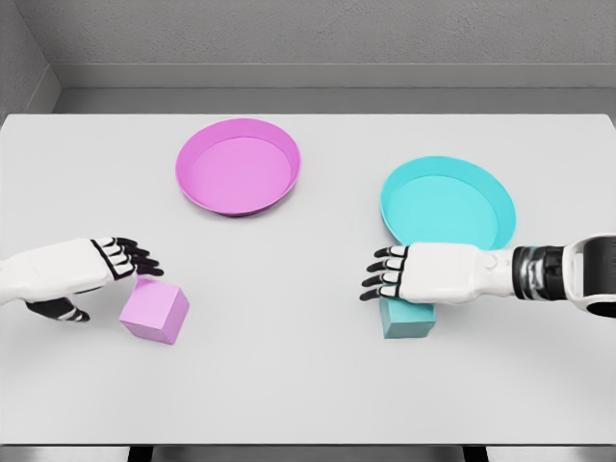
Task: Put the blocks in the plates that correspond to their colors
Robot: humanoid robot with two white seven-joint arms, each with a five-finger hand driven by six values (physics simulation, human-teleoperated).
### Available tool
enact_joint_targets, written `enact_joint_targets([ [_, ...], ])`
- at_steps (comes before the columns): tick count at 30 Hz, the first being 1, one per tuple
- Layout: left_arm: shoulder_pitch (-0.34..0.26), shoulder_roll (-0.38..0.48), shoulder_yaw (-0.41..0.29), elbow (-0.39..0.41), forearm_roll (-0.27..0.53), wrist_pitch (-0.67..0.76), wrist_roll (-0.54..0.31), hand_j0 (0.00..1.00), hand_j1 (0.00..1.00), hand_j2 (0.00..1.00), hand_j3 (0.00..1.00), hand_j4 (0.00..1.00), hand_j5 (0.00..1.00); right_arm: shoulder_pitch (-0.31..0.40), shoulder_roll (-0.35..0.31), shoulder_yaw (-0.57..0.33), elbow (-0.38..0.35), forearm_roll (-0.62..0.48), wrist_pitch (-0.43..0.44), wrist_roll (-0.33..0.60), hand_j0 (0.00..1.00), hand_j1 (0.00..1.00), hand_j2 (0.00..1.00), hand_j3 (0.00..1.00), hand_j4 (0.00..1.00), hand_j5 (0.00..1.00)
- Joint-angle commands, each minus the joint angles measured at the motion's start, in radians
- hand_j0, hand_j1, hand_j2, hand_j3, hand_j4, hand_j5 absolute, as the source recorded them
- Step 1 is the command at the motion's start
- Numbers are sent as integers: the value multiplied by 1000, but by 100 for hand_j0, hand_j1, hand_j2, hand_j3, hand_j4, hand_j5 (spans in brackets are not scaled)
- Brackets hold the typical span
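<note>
**Q:** Showing what arrangement, and where do the task's things lie?

**A:** Two blocks and two plates on a white tabletop (308,385). The pink block (154,313) sits near the front left; the pink plate (238,166) lies well behind it, toward the middle. The teal block (406,318) sits front right, just in front of the teal plate (448,204). Neither block is in a plate.

**Q:** How do the hands stand?

**A:** The left hand (91,274) hovers just beside the pink block's upper left corner, fingers (130,258) extended over it and thumb apart below, holding nothing. The right hand (419,274) lies palm-down directly above the teal block, fingers loosely curled toward the left; the block's top is hidden beneath it, so contact cannot be told, and no closed grasp is visible.

**Q:** What could go wrong from here?

**A:** In judgement, the left fingers meet the block at a corner, so closing there may rotate or push it away rather than seize it. The right hand covers its block from above; a shallow pinch on the top edges may let it slip during lifting. The teal plate's rim stands close, so a low carry could strike the rim and shift the plate.
</note>
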Motion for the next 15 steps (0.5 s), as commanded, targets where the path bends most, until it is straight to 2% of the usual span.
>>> enact_joint_targets([
  [1, 0, 1, 5, 0, 14, 1, 1, 100, 100, 100, 100, 100, 100, -2, 2, 1, 0, -1, 2, -1, 100, 100, 100, 100, 100, 100],
  [11, 5, 1, 4, -33, 17, 1, 1, 100, 100, 100, 100, 100, 100, -18, -6, 0, 0, -7, 2, -6, 100, 100, 100, 100, 100, 100],
  [15, 6, 3, 4, -43, 51, 1, 6, 100, 100, 100, 100, 100, 100, -15, -20, 0, -2, -10, 2, -10, 100, 100, 100, 100, 100, 100],
])
